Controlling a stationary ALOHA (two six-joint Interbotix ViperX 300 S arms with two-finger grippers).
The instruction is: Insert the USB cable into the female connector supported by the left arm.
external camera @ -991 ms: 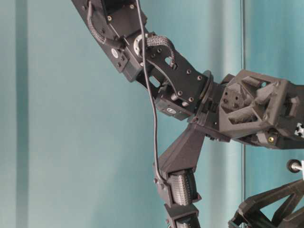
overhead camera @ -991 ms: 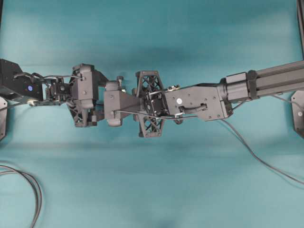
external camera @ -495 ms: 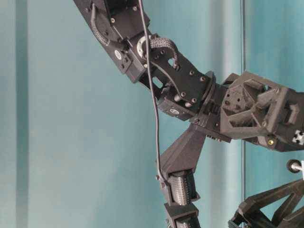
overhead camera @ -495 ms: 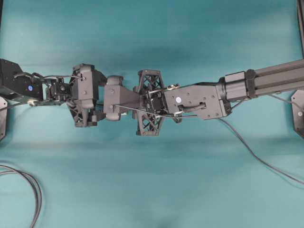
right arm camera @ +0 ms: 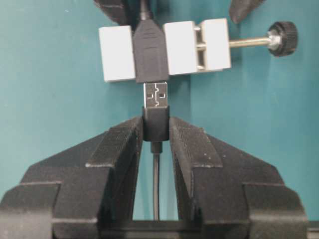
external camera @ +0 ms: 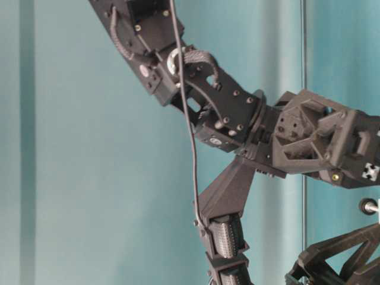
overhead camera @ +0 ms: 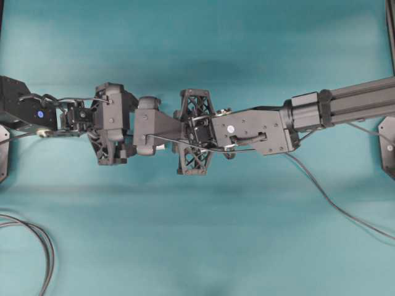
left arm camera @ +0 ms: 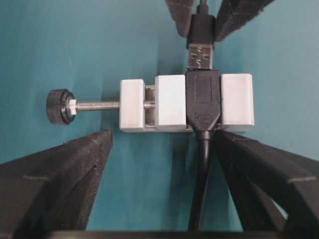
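The female connector (left arm camera: 202, 99) is a dark socket clamped in a white block (left arm camera: 169, 102) with a screw pin and black knob (left arm camera: 59, 106). Its dark cable (left arm camera: 199, 189) runs back between my left gripper's (left arm camera: 163, 134) spread fingers. The right finger (left arm camera: 249, 159) touches the block's near edge; the jaws do not clamp it. My right gripper (right arm camera: 156, 124) is shut on the USB cable's dark plug (right arm camera: 156, 125). The plug's metal tip (right arm camera: 156, 94) is lined up at the socket's (right arm camera: 149, 55) mouth with its whole shell showing. Overhead, the right fingers (overhead camera: 154, 126) cover the block.
The thin USB cable (overhead camera: 345, 213) trails from the right arm across the teal table to the right edge. Thicker looped black cables (overhead camera: 46, 253) lie at the lower left. Black mounts stand at the right edge (overhead camera: 387, 145) and left edge (overhead camera: 3, 151).
The right wrist has shifted slightly toward the left gripper and tipped a little, bringing the plug closer to the socket. The left arm has not visibly moved.
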